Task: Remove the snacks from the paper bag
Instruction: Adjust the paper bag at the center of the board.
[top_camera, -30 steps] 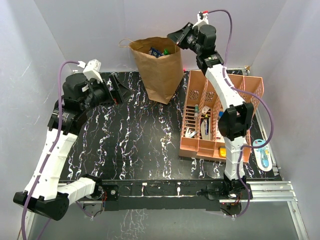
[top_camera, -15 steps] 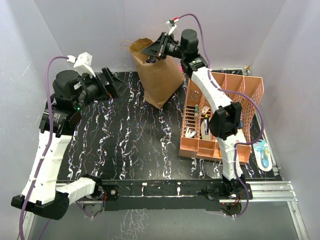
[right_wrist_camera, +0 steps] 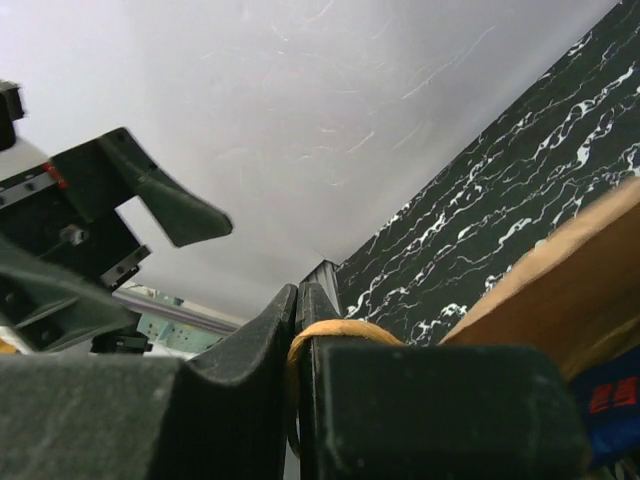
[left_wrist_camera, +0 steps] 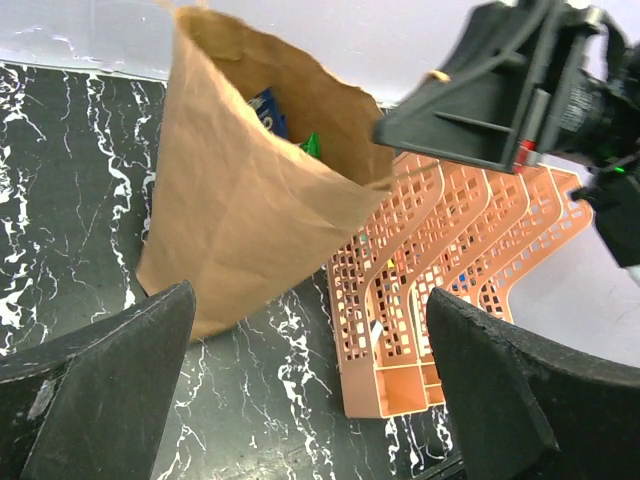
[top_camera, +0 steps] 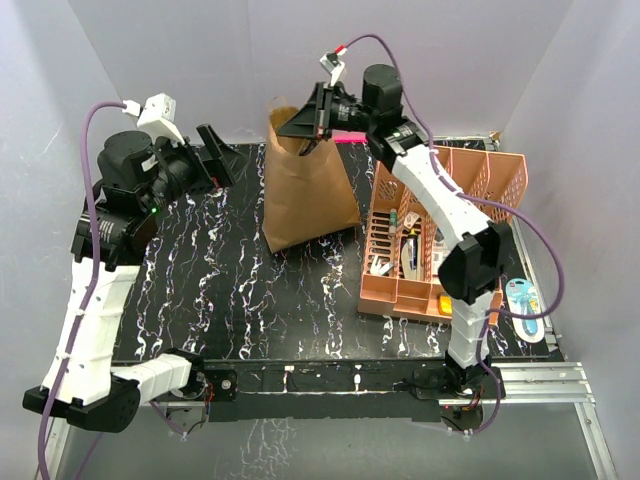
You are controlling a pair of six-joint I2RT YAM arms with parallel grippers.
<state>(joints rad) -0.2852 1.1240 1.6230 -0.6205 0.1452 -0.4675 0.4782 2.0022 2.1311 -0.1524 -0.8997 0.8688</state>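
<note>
Pinching twisted handle: right jaws pressed together on it, at bag mouth. Paper bag hangs below them, leaning, base seemingly touching surface. Changed within the last second: right jaws swung over from basket side, and bag dragged away from basket. Snacks still inside, blue and green peeking out just under right jaws. Left jaws spread wide, empty, well apart, facing bag. Likely meaning: mouth steadied, left free to reach in.
</note>
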